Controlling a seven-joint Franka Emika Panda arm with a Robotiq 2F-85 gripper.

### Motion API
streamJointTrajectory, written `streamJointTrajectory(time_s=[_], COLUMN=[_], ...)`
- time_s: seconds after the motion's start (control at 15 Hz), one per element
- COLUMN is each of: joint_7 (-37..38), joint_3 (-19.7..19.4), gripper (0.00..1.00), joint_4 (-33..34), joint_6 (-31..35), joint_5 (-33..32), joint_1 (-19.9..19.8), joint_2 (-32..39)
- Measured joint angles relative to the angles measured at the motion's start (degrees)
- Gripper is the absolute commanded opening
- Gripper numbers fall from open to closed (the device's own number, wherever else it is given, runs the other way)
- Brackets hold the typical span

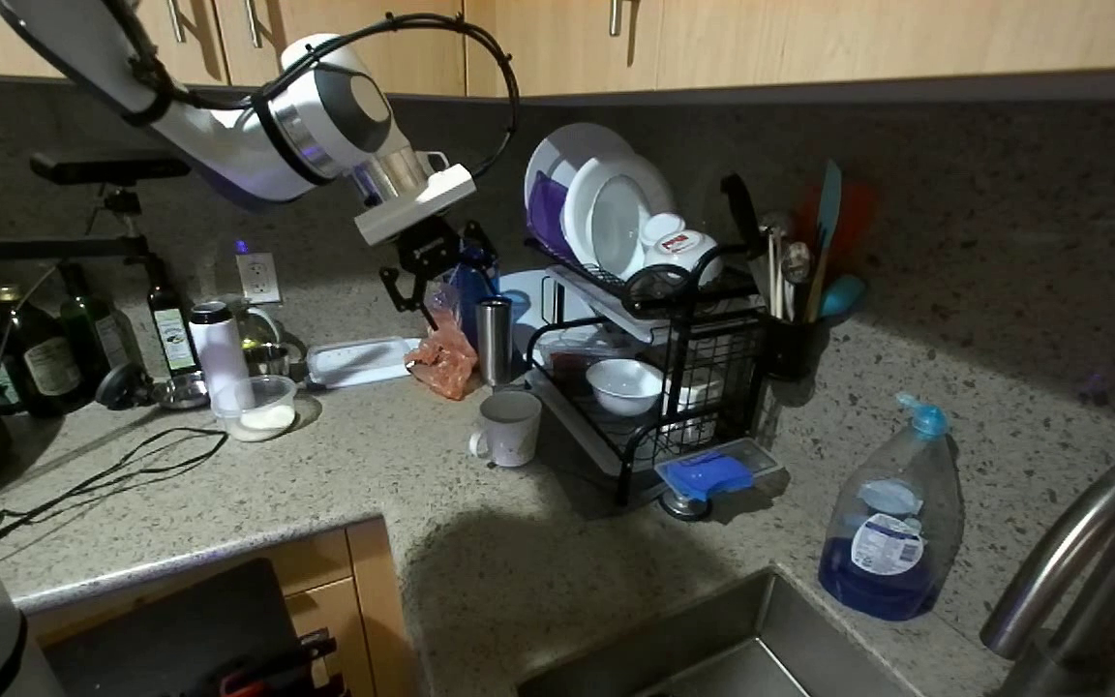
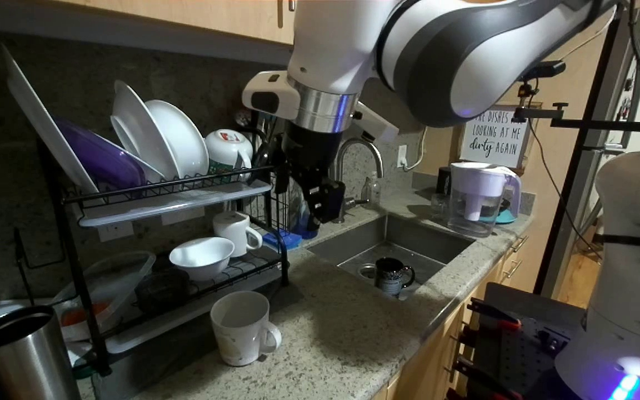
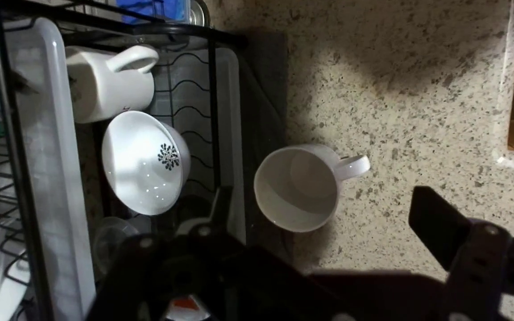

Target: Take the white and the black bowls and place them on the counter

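Bowl [image 3: 143, 162] on lower rack shelf [image 3: 214, 120], below end effector [image 3: 322, 196], apart

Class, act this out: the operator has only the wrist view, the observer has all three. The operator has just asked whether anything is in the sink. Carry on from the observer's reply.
Observer: Yes, a dark mug sits in the sink.
Operator: Is anything standing beside it?
Observer: Yes, a clear pump bottle.
Operator: My picture has the white bowl low on the rack. Any coloured dish higher up?
Observer: Yes, a purple dish leans up there.
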Motion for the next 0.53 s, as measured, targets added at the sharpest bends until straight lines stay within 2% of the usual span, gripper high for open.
streamJointTrajectory(time_s=[0.53], joint_7=[-0.1], joint_3=[-0.2], gripper=[1.00], joint_4=[9.7], joint_6=[-1.9], joint_5=[0.0], joint_1=[-1.3], joint_2=[11.5])
